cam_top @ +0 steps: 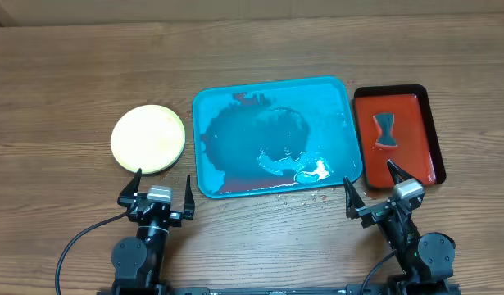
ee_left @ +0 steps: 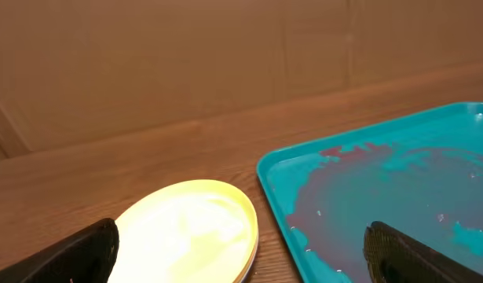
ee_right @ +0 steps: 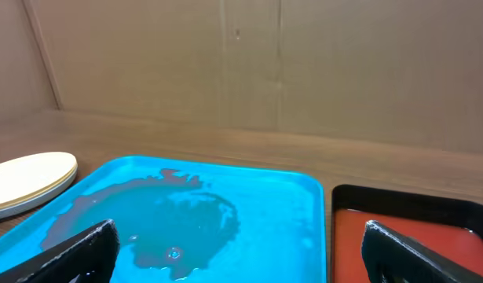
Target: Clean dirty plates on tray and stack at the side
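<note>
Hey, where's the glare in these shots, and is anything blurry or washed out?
Overhead: a white glare spot in the near-right corner of the wet tray; the stacked plates look pale, slightly overexposed. Left wrist: plates glow washed-out, dark claw fingers at the bottom corners are soft. Right wrist: even light, no strong glare, fingers likewise blurred.

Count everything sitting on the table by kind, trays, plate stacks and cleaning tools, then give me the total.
Trays: 2, the turquoise tray and the red tray
Plate stacks: 1, the stack of plates; how many plates it holds is unclear
Cleaning tools: 1, the dark scrubber lying in the red tray
Total: 4
</note>
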`<act>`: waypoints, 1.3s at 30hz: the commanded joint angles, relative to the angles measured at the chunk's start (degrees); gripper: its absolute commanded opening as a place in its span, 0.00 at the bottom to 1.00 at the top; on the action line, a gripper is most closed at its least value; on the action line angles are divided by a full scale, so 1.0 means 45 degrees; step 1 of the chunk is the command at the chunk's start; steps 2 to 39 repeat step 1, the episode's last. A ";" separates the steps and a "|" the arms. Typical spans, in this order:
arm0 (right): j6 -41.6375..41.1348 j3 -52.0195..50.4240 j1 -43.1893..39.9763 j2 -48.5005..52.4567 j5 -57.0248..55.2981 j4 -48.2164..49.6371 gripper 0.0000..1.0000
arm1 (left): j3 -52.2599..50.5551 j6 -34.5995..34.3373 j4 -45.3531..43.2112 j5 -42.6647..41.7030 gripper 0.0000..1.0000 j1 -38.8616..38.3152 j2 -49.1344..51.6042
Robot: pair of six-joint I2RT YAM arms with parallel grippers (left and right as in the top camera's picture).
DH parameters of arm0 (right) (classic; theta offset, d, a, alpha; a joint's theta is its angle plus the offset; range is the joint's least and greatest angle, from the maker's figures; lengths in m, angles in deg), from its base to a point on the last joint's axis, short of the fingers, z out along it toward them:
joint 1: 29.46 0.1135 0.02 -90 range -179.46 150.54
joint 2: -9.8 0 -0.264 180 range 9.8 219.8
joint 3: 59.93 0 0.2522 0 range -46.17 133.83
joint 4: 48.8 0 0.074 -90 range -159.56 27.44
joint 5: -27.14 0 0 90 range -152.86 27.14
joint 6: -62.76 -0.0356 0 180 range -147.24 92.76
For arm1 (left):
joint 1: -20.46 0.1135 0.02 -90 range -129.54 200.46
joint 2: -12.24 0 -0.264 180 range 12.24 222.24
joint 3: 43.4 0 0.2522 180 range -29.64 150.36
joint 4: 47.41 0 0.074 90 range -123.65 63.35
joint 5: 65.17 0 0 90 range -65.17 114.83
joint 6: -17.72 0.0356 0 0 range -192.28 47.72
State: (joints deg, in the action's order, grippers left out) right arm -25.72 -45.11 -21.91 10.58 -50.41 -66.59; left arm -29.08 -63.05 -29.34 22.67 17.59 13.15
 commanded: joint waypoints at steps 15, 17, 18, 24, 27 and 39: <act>0.0000 -0.0131 0.0058 -0.0136 -0.0092 0.0068 1.00 | -0.0063 0.0238 0.0000 -0.0053 1.00 0.0078 -0.0146; 0.0000 -0.0131 0.0058 -0.0136 -0.0092 0.0068 1.00 | -0.0063 0.0238 0.0000 -0.0053 1.00 0.0078 -0.0146; 0.0000 -0.0131 0.0058 -0.0136 -0.0092 0.0068 1.00 | -0.0063 0.0238 0.0000 -0.0053 1.00 0.0078 -0.0146; 0.0000 -0.0131 0.0058 -0.0136 -0.0092 0.0068 1.00 | -0.0063 0.0238 0.0000 -0.0053 1.00 0.0078 -0.0146; 0.0000 -0.0131 0.0058 -0.0136 -0.0092 0.0068 1.00 | -0.0063 0.0238 0.0000 -0.0053 1.00 0.0078 -0.0146; 0.0000 -0.0131 0.0058 -0.0136 -0.0092 0.0068 1.00 | -0.0063 0.0238 0.0000 -0.0053 1.00 0.0078 -0.0146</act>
